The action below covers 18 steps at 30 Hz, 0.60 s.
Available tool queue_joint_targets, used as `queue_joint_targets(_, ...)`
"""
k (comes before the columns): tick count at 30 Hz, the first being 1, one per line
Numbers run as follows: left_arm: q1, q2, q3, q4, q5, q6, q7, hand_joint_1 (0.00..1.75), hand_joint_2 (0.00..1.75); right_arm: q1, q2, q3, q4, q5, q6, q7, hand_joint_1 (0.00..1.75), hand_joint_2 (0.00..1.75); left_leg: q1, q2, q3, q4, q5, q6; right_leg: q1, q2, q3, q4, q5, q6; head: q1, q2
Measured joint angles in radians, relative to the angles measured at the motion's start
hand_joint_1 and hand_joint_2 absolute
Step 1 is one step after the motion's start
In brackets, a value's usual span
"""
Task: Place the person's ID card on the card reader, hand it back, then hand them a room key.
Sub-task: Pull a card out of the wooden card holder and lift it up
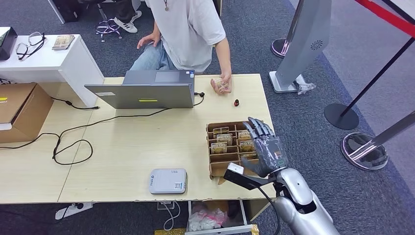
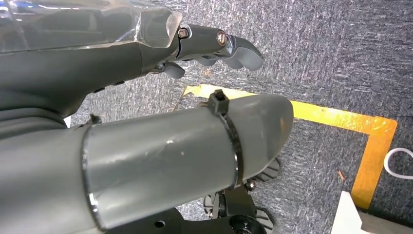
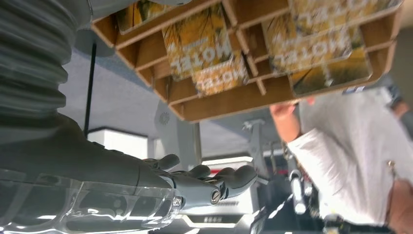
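The right robot hand point(image 1: 263, 147) hovers over the cardboard tray point(image 1: 212, 169) of room key cards point(image 1: 224, 139) at the lower right of the head view. Its fingers point(image 1: 256, 128) are stretched out, slightly spread, pointing up-frame toward the person point(image 1: 188, 29), and they grasp nothing. In the right wrist view the same fingers point(image 3: 214, 181) reach forward with no card between them, and the tray's compartments sit close by with the "HOTEL" key cards standing on edge in their slots.

The person's hand point(image 1: 221, 84) rests on the surface point(image 1: 122, 152) near its upper right corner and seems to hold something small and pale. That may be the ID card, though I cannot tell for sure. The white card reader point(image 1: 168, 180) lies flat toward the lower middle of the frame, left of the tray, with no card on its top.

As I read it, the coming move takes the right robot hand up-frame toward the person's hand, away from the key cards standing in the tray. The right arm is plainly the nearer one.

The left robot hand point(image 2: 214, 46) hangs over grey carpet point(image 2: 331, 44) with yellow floor tape point(image 2: 370, 131); its fingers are loosely extended and empty.
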Motion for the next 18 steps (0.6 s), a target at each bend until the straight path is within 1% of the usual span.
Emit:
queue_joint_targets(4, 0.0, 0.0, 0.0, 0.0, -0.004, -0.004, -0.002, 0.0, 0.0, -0.023, -0.017, 0.009, -0.001, -0.059, 0.1, -0.038, 0.0, 1.75, 0.0, 0.0, 0.0, 0.0, 0.0, 0.0, 0.0, 0.0, 0.0, 0.0, 0.0, 0.0, 0.0, 0.0)
queue_joint_targets(9, 0.0, 0.0, 0.0, 0.0, -0.008, -0.008, -0.002, 0.0, 0.0, -0.104, -0.064, 0.039, 0.004, -0.146, 0.192, -0.064, 0.0, 1.75, 0.0, 0.0, 0.0, 0.0, 0.0, 0.0, -0.001, 0.0, 0.0, 0.0, 0.0, 0.0, 0.0, 0.0)
queue_joint_targets(14, 0.0, 0.0, 0.0, 0.0, -0.015, -0.01, -0.006, 0.0, 0.0, -0.179, -0.109, 0.066, 0.023, -0.195, 0.226, -0.058, 0.0, 1.75, 0.0, 0.0, 0.0, 0.001, 0.0, 0.0, 0.0, 0.0, 0.0, 0.0, 0.0, 0.0, 0.0, 0.0)
queue_joint_targets(18, 0.0, -0.004, 0.0, 0.0, -0.021, 0.008, -0.021, 0.0, 0.0, -0.194, -0.148, 0.075, 0.031, -0.213, 0.222, -0.03, 0.0, 1.75, 0.0, -0.001, 0.0, 0.001, 0.0, 0.0, 0.0, 0.0, 0.0, 0.0, 0.0, 0.0, 0.0, 0.0)
